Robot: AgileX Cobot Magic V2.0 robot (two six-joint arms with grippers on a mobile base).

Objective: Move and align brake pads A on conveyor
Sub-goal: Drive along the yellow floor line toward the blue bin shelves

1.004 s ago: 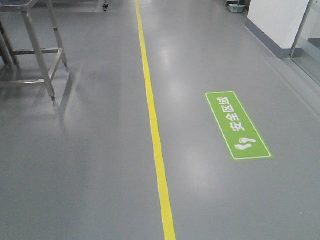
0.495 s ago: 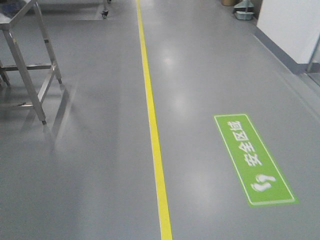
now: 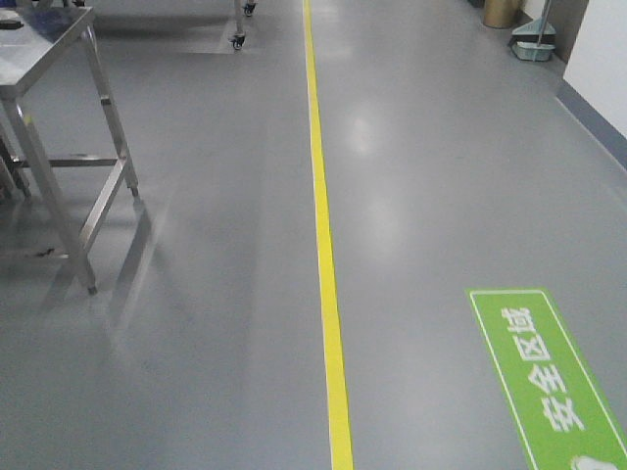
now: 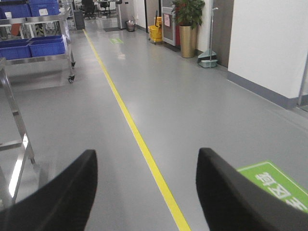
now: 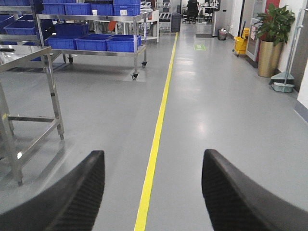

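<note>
Neither the brake pads nor the conveyor shows in any view, so the handling part of the task has not begun. What shows is an open aisle of grey floor [image 3: 441, 176]. A yellow line [image 3: 323, 245] runs straight down it, most likely as a lane marking, and a green sign [image 3: 549, 382] with white characters is stuck flat to the floor beside it.

A steel bench [image 3: 49, 59] stands at the left edge. Something dark lies on its top corner, but I cannot tell what it is. Further down, a wheeled rack [image 5: 91, 17] carries blue bins [image 5: 96, 43], parked to one side so the lane is passable. A plant [image 5: 274, 29] in a gold pot stands by the far wall.

The left claw [image 4: 147, 156] is released, its two dark fingers spread wide with nothing between them. The right claw [image 5: 154, 156] is in the same state, wide and empty. Both point forward along the aisle, roughly level and high over the floor, one on each side of the yellow line. This reads as a carrying-nothing travel pose: the arms are tucked and steady while the base finds its way to the work area. The next step probably needs the belt in sight before either arm reaches out.
</note>
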